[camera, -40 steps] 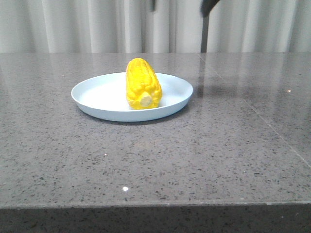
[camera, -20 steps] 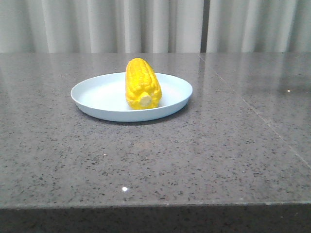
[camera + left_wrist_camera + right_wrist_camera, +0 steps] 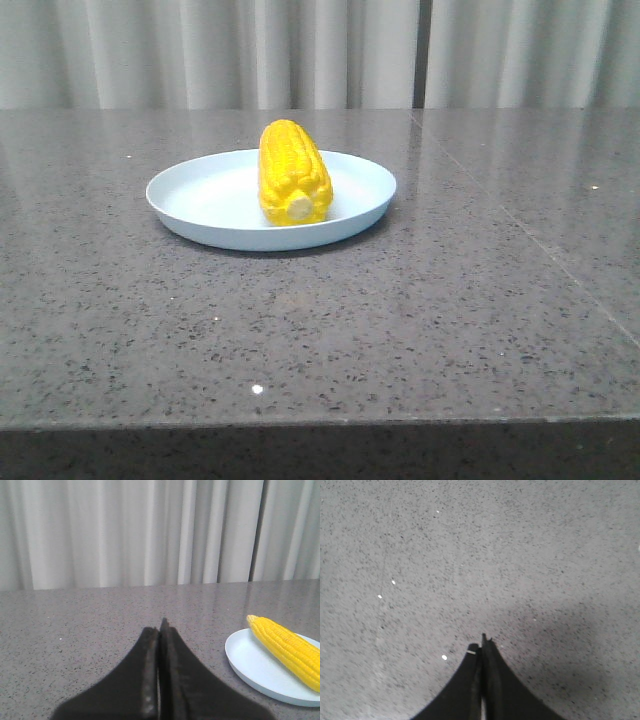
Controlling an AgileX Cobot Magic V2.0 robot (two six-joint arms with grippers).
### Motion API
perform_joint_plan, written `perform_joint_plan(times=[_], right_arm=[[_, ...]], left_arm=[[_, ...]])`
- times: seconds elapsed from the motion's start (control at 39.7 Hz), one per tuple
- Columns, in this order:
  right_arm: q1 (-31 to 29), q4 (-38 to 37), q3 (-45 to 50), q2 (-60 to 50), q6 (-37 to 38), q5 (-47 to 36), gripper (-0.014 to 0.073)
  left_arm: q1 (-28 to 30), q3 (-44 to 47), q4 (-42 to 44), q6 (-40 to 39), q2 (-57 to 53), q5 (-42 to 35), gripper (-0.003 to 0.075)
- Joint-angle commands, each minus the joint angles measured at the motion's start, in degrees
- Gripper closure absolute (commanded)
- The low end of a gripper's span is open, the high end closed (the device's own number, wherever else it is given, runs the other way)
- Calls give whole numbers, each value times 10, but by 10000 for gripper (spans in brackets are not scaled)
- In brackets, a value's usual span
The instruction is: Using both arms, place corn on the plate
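The yellow corn (image 3: 293,172) lies in the pale light-blue plate (image 3: 200,195) on the grey speckled table, its pale stub end toward the camera. Neither gripper shows in the front view. In the left wrist view the left gripper (image 3: 160,628) is shut and empty, high over the table, with the plate (image 3: 250,660) and the corn (image 3: 287,647) off to one side. In the right wrist view the right gripper (image 3: 481,645) is shut and empty above bare table, with no corn or plate in sight.
The grey speckled table (image 3: 400,320) runs to a front edge near the camera. Pale curtains (image 3: 200,50) hang behind its far edge. A thin seam (image 3: 500,215) crosses the tabletop on the right.
A dark arm part at the top of the front view one second ago has gone out of view, and its shadow right of the plate is gone. The corn and plate have not moved.
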Motion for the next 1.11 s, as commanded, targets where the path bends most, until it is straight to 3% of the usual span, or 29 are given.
perform_joint_plan(times=[0.0,0.25,0.48,1.08], right_arm=[[-3,-35,66,-79,-10,-97,663],[-3,-57,258,-299,-10,-225,663],[-3,-59,330,-457,-10,-287,663],[-3,-57,332,-487,-9,-274,663]], left_arm=[[1,-13,2,0,7,-46,734],[1,-13,2,0,7,-46,734],[1,-13,2,0,7,-46,734],[1,-13,2,0,7,-46,734]])
